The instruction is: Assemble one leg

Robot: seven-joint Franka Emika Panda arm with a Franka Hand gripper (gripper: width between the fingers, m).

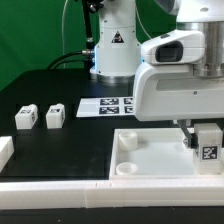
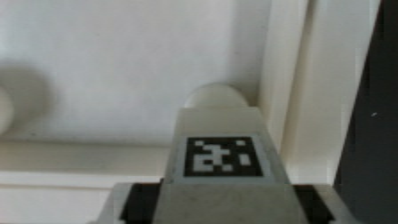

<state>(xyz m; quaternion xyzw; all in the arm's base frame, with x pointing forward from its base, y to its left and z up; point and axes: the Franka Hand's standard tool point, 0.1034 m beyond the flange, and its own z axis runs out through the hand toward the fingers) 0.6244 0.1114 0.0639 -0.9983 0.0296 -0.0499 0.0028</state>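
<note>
While the arm hung over the exterior view's right side, the scene read as follows.

Table: black top (image 1: 60,90), white rail along the near edge.
Tray-like piece: large white square part (image 1: 150,160) with a round corner socket (image 1: 127,141), lying at the front right of the exterior view.
Marker board: flat white sheet (image 1: 100,105) behind the tray-like piece.
Gripper: fingers (image 1: 205,140) clamped on the leg (image 1: 209,148), over the tray-like piece's right edge.
Leg, wrist view: tagged block (image 2: 221,150) between dark finger pads (image 2: 128,203), above the tray wall (image 2: 294,70).
Spare legs: two blocks (image 1: 25,118) (image 1: 54,115) at the exterior view's left, near each other, well apart from the gripper.
</note>
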